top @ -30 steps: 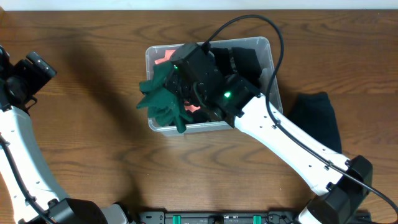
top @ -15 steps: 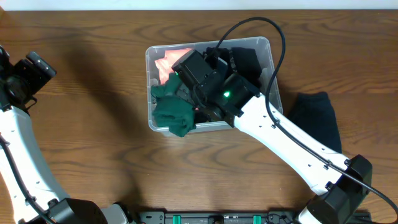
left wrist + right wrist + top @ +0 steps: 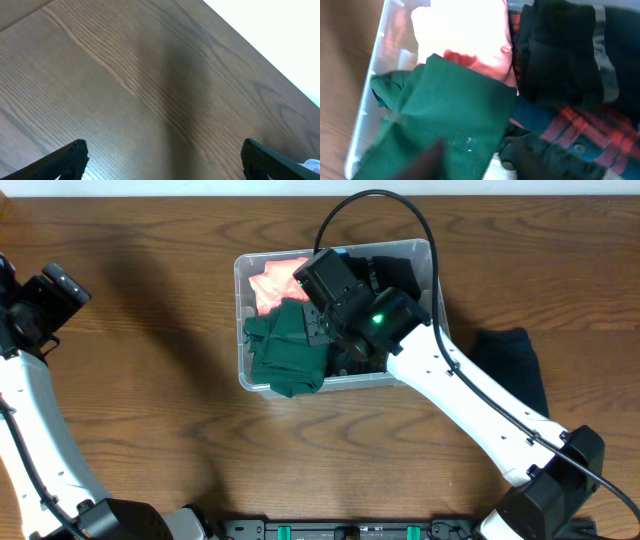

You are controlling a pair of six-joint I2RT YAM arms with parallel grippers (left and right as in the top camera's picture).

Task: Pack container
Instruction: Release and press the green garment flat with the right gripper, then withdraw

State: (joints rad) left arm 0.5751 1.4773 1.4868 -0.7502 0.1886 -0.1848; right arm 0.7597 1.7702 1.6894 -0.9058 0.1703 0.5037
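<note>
Container (image 3: 238, 300), long axis left-to-right across the table (image 3: 150, 400), mouth up; left fingers (image 3: 70, 155) wide apart, right fingers (image 3: 426, 161) slightly apart.

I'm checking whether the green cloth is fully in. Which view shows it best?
Overhead: the whole green cloth shows, one end lying over the container's rim. Right wrist shows it close but cropped. Left wrist shows only table.

A dark brown wooden table (image 3: 140, 410) with visible grain filled the view; beyond its far edge ran a pale white strip (image 3: 200, 186).
</note>
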